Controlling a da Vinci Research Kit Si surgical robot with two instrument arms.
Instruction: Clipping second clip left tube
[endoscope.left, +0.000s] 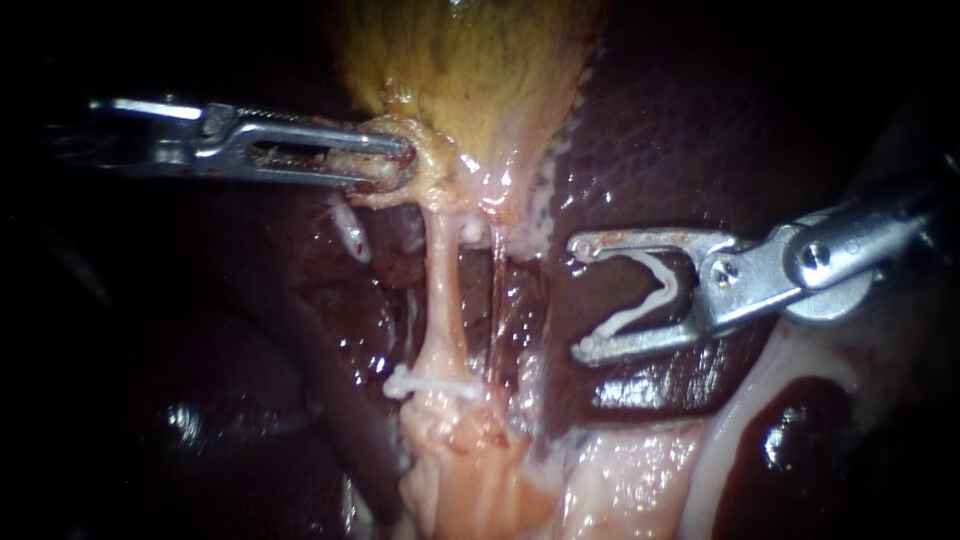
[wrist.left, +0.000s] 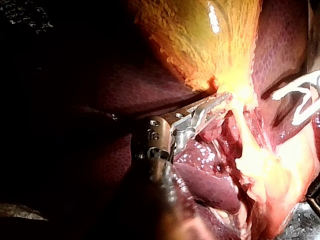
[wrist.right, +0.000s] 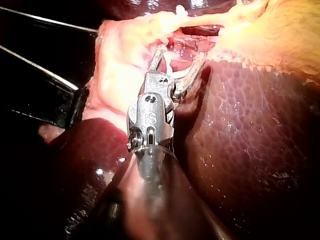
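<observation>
The left tube (endoscope.left: 445, 290) was a pale strand. It ran from the narrow end of the gallbladder (endoscope.left: 470, 70) down to a mass of pale tissue in the lower part of the endoscope view. Near its lower end one white clip, the lower clip (endoscope.left: 432, 383), lay across it and closed around it. Above this clip the tube was bare and stretched straight. Just beside it, on the right, a thinner and darker strand (endoscope.left: 493, 300) ran in the same direction.

The right instrument (endoscope.left: 582, 297) came in from the right and lay over the liver (endoscope.left: 680, 130), apart from the tube. Its jaws stood wide and carried an open clip (endoscope.left: 640, 310), a white V whose two ends touched the two jaws. The mouth of the jaws was turned toward the tube, at a height between the gallbladder end and the lower clip. The open clip did not touch the tube. In the right wrist view the same jaws (wrist.right: 180, 54) stood wide ahead of the shaft, with pale tissue just ahead of their tips and the liver (wrist.right: 250, 150) beside and under them.

The left instrument (endoscope.left: 403, 163) came in from the left. Its jaws were closed on the neck tissue (endoscope.left: 430, 175), a yellowish lump where the gallbladder met the tube. The left wrist view showed the same grip (wrist.left: 225, 100) under the yellow gallbladder (wrist.left: 200, 45), with the tube (wrist.left: 245, 132) going down from it. The open clip (wrist.left: 300, 95) showed white at the far side, beyond the tube.
</observation>
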